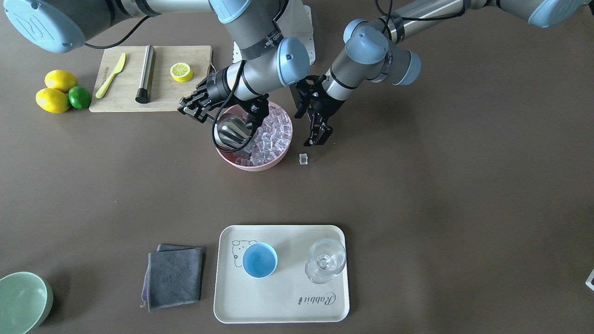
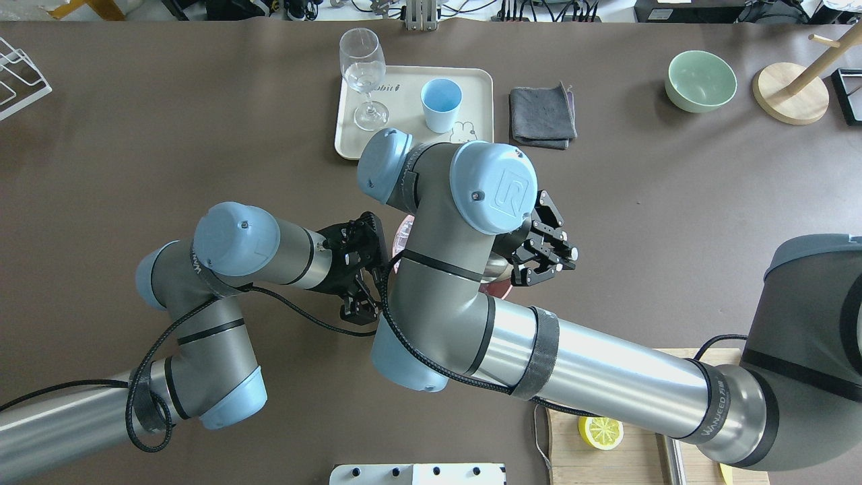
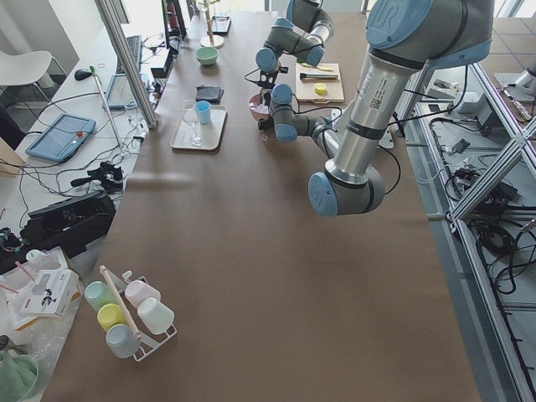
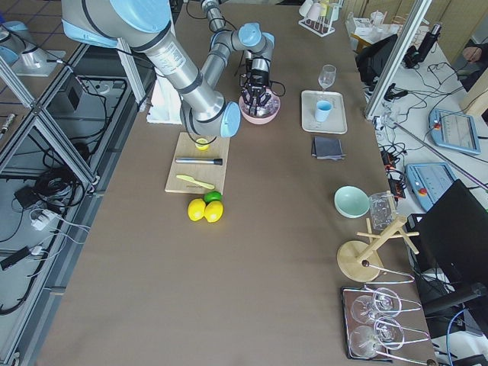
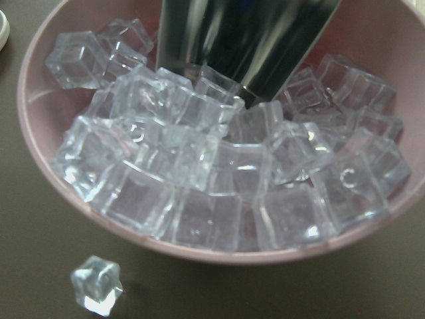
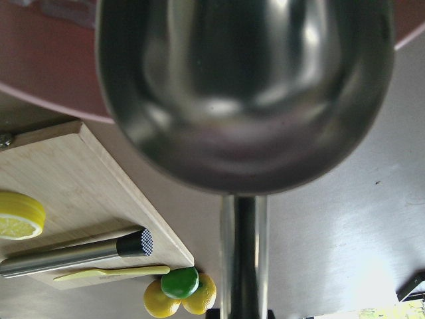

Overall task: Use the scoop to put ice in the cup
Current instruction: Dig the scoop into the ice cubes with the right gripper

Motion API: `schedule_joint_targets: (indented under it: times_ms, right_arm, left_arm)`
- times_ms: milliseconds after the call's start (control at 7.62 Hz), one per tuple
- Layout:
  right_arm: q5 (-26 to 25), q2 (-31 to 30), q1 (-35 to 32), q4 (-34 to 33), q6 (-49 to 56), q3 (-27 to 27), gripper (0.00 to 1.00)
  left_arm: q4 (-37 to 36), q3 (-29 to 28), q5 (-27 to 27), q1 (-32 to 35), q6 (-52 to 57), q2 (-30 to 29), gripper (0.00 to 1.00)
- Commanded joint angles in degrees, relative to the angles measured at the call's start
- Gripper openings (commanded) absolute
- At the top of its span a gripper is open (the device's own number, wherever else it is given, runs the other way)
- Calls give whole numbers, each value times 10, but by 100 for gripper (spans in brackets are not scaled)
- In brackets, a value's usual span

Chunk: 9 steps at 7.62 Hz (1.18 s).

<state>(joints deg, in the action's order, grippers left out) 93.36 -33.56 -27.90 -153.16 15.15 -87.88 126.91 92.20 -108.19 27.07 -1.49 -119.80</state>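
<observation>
One stray cube (image 1: 303, 159) lay at the pink bowl's (image 1: 260, 165) four o'clock; right gripper (image 1: 197, 109) clamped the scoop (image 1: 230, 132), dipped among the ice (image 1: 274, 134); left gripper (image 1: 319, 135) hovered beside, empty, open or shut impossible to tell; cup (image 1: 260, 260) stood on the tray (image 1: 283, 306), six o'clock.

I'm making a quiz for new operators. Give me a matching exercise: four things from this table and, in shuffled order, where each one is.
1 cup
2 scoop
3 stray ice cube
4 lemon half

A on the cutting board
B on the table beside the pink bowl
C on the tray
D tip among the ice in the pink bowl

Pairs: 1-C, 2-D, 3-B, 4-A
</observation>
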Motion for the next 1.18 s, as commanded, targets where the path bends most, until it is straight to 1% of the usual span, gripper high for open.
schedule_joint_targets:
  times_ms: [0, 262, 394, 525, 918, 1050]
  right_arm:
    - [-1, -25, 0, 10, 4, -39, 0]
    - [-5, -71, 0, 62, 5, -94, 0]
    - [-3, -83, 0, 74, 9, -115, 0]
    - [0, -95, 0, 94, 15, -124, 0]
    - [13, -110, 0, 151, 36, -127, 0]
    - [14, -112, -1, 158, 37, -126, 0]
  left_arm:
    - [0, 0, 0, 0, -1, 0, 99]
    - [-1, 0, 1, 0, -1, -1, 99]
    - [-1, 0, 1, 0, -1, -1, 99]
    - [-1, 0, 1, 0, -1, -1, 99]
    - [-2, 0, 1, 1, -1, -2, 99]
    - [-1, 0, 1, 1, -1, -1, 99]
